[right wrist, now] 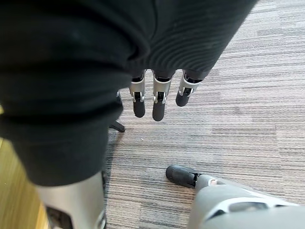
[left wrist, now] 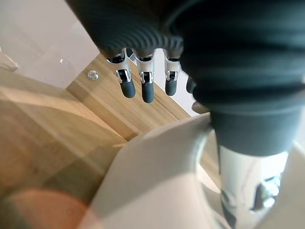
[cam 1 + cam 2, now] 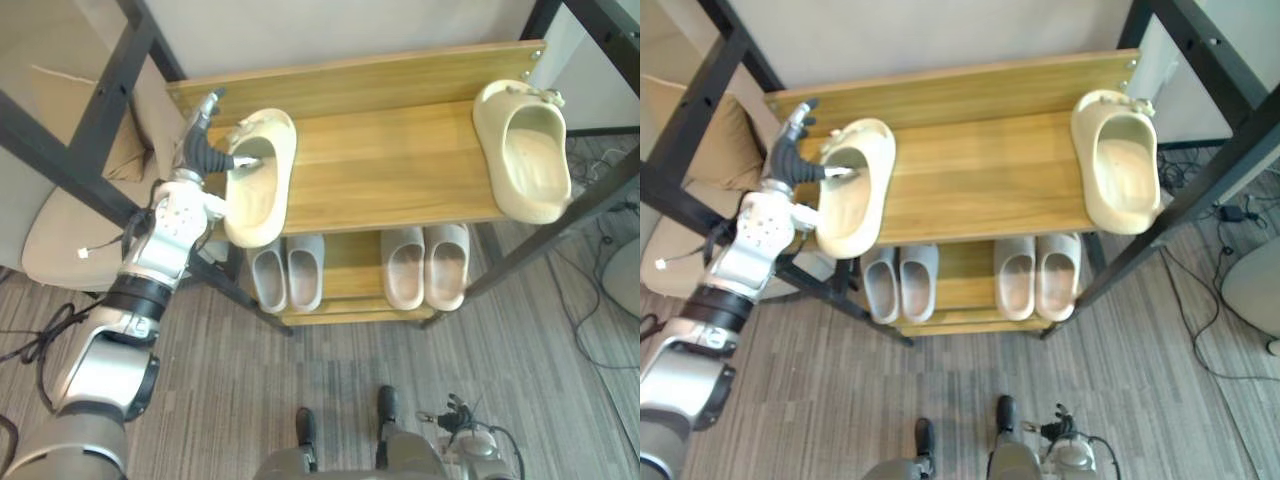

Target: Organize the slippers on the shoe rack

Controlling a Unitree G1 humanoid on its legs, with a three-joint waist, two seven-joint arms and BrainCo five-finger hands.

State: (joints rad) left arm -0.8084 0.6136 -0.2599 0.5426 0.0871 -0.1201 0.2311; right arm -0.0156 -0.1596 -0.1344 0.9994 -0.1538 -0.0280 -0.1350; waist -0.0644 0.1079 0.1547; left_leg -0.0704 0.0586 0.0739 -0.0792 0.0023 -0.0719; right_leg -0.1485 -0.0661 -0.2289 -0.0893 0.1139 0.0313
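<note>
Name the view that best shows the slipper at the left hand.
Left eye view: the whole cream slipper shows at the top shelf, left hand open at its rim. Right eye view matches; left wrist view catches a close slice; right wrist view shows floor.

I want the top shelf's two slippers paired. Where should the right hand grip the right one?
Right slipper: I'd pinch its near rim, thumb inside, fingers outside, right hand coming from the front. Its opening faces up and that end reaches the shelf edge; the left hand is open at the left slipper, thumb inside too.
</note>
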